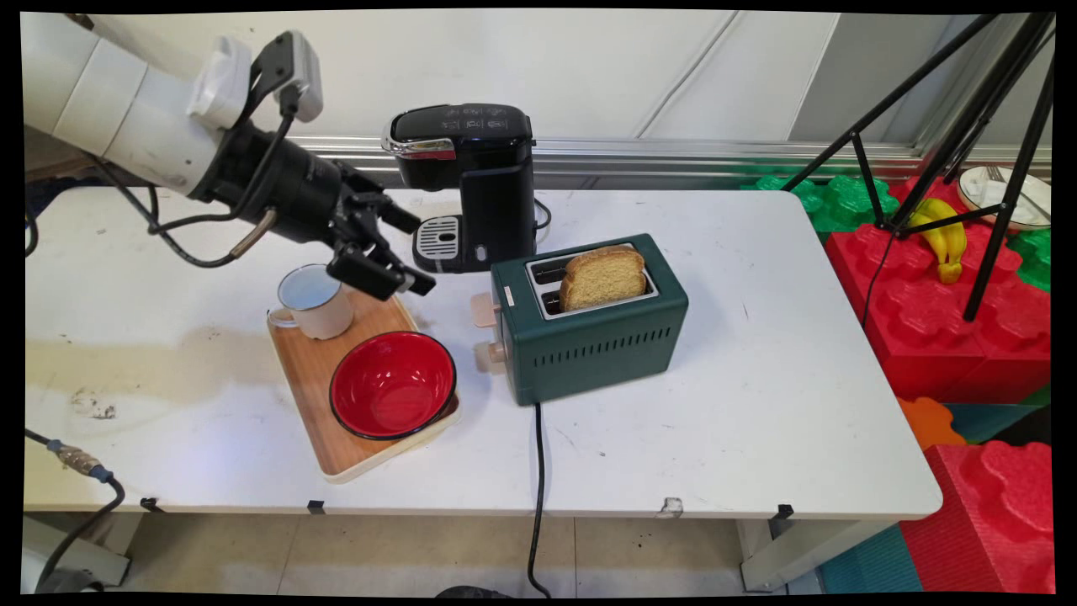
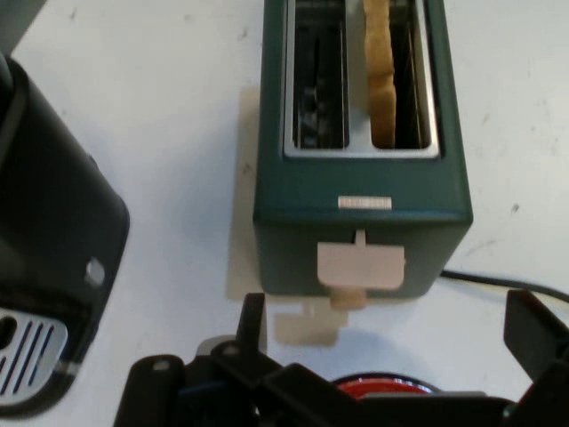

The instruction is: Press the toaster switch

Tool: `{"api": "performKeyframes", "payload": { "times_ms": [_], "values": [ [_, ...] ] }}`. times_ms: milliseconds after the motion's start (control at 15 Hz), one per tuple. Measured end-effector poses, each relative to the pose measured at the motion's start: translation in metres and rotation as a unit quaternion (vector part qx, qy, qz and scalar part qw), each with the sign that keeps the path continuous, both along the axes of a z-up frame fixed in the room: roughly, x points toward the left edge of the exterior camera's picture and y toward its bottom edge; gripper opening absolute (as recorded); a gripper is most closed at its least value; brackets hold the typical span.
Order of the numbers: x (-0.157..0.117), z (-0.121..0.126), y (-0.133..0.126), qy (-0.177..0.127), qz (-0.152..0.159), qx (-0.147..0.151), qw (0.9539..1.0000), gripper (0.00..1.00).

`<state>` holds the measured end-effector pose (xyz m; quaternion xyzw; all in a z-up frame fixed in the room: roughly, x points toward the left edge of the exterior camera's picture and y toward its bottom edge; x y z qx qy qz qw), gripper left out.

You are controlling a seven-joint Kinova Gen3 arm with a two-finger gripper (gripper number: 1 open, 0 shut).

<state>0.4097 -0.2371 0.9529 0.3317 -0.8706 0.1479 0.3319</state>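
gripper (image 1: 408, 252) hovering, jaws wide, holding nothing | toaster (image 1: 589, 324) sitting at its 3 o'clock | bread (image 1: 602, 276) standing in near slot | lever (image 2: 360, 267) sitting raised

White table (image 1: 757, 404), pale wall (image 1: 589, 67), tiled floor (image 1: 379, 555).

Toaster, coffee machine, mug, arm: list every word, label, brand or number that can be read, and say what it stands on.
No text can be read in either view.
Toaster: a small pale label on top by the lever end, its print too blurred to read.
Coffee machine: faint marks on its black lid, too small to read.
Mug, red bowl, tray: no lettering visible.
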Motion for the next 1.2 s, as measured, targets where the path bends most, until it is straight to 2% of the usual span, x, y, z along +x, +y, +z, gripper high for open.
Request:
{"api": "performKeyframes", "payload": {
  "times_ms": [533,1200],
  "values": [
    [0.006,-0.017,0.002,-0.002,0.013,0.018,0.9997,1.00],
    [0.002,-0.050,-0.019,0.008,0.020,0.030,0.9993,1.00]
  ]
}}
